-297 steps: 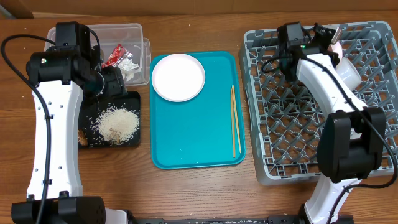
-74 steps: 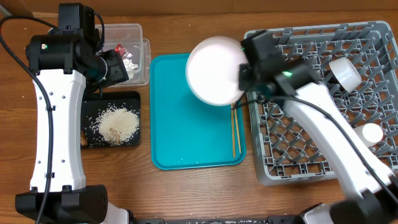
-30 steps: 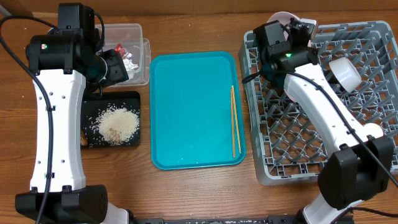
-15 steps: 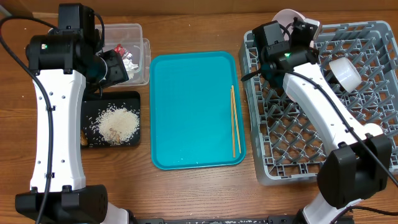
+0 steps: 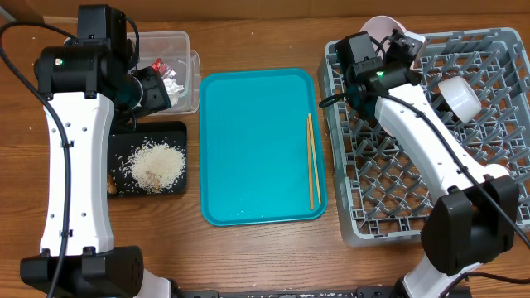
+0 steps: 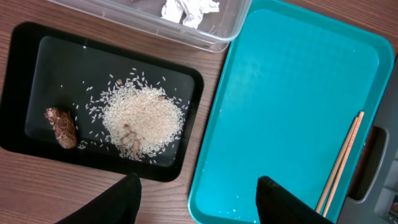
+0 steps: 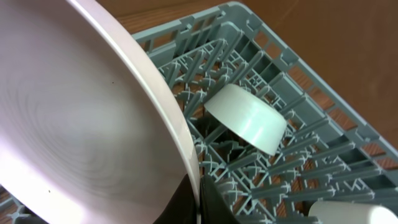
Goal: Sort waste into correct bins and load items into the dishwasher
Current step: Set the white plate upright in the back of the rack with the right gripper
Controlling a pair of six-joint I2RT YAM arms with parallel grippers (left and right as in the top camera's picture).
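Dish-loading step: R gripper (image 7: 198,200) pinched white plate (image 7: 81,124) by rim, on edge over dish rack (image 5: 373,190); next needs slotting btwn pegs, then release; L gripper (image 6: 198,186) spread wide, empty.

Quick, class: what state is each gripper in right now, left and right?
Left gripper: open, holding nothing.
Right gripper: closed on the rim of the white plate.

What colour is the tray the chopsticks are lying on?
Teal; the serving tray shows best in the overhead view.
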